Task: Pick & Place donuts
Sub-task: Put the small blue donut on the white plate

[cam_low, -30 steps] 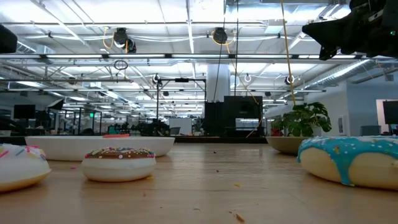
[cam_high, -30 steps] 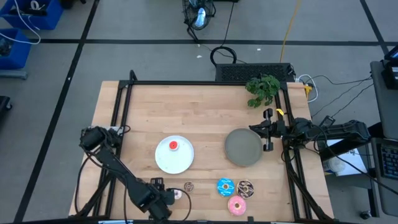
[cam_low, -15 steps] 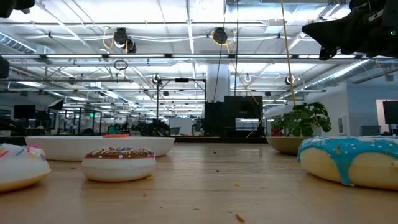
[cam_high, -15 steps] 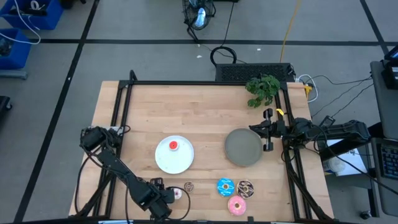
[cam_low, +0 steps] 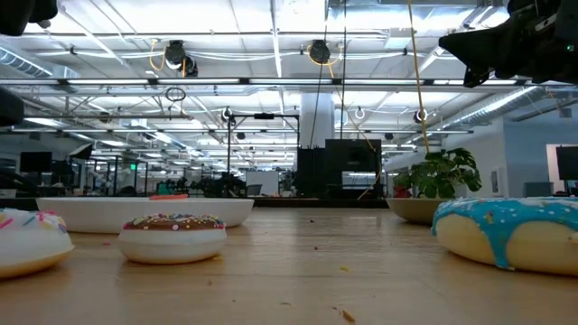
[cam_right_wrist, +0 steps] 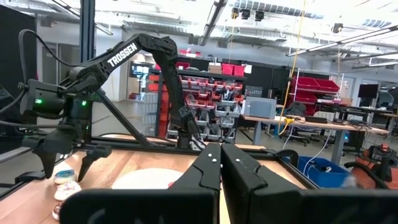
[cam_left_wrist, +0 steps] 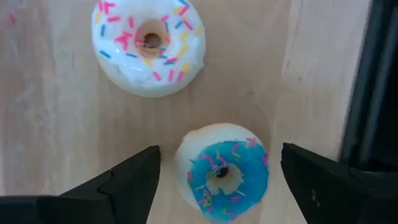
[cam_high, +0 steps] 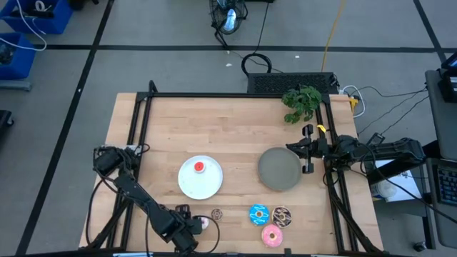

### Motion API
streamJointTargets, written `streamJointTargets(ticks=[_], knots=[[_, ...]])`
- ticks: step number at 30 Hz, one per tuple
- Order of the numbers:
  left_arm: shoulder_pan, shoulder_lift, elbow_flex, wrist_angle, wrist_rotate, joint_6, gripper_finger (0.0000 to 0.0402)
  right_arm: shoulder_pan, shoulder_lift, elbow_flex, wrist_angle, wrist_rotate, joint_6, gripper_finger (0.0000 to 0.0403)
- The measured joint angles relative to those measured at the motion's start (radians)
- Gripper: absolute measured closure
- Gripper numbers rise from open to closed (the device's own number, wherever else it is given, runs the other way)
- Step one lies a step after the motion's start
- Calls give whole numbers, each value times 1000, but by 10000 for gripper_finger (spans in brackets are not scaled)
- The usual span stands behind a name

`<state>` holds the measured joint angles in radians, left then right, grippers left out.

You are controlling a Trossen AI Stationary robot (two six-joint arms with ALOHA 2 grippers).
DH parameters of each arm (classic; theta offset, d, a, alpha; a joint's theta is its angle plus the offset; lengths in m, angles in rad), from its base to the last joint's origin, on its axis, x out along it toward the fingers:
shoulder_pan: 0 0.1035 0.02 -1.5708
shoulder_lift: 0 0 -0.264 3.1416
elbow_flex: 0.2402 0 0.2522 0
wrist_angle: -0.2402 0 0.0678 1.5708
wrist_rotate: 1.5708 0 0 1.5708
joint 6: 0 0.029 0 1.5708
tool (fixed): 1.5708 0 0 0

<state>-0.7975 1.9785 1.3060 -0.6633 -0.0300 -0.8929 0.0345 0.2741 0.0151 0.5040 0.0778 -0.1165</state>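
Just 1 red donut (cam_high: 199, 167) sits on the white plate (cam_high: 187, 184), and now the left tool (cam_left_wrist: 214, 186), fingers spread wide and empty, hovers over the tiny blue donut (cam_left_wrist: 222, 172) at the worktop's (cam_high: 235, 128) near-left edge, while the right tool (cam_right_wrist: 221, 168) waits shut by the grey plate (cam_high: 278, 169), 6 donuts left.

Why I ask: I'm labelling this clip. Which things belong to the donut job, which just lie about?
Job: tiny blue donut under the open left gripper; pink-white donut; red donut on the white plate; tiny brown donut; larger blue donut; sprinkled donut; pink donut.
Lying about: plant; grey plate, with the shut right gripper beside it.
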Motion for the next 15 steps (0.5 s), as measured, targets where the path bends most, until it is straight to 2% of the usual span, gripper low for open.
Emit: streamJointTargets(ticks=[10, 15], knots=[[-2, 0, 0, -4, -16, 2, 75, 0, 1, 0, 0, 0, 0, 403], [-2, 8, 2, -16, -4, 4, 115, 0, 1, 0, 0, 0, 0, 403]])
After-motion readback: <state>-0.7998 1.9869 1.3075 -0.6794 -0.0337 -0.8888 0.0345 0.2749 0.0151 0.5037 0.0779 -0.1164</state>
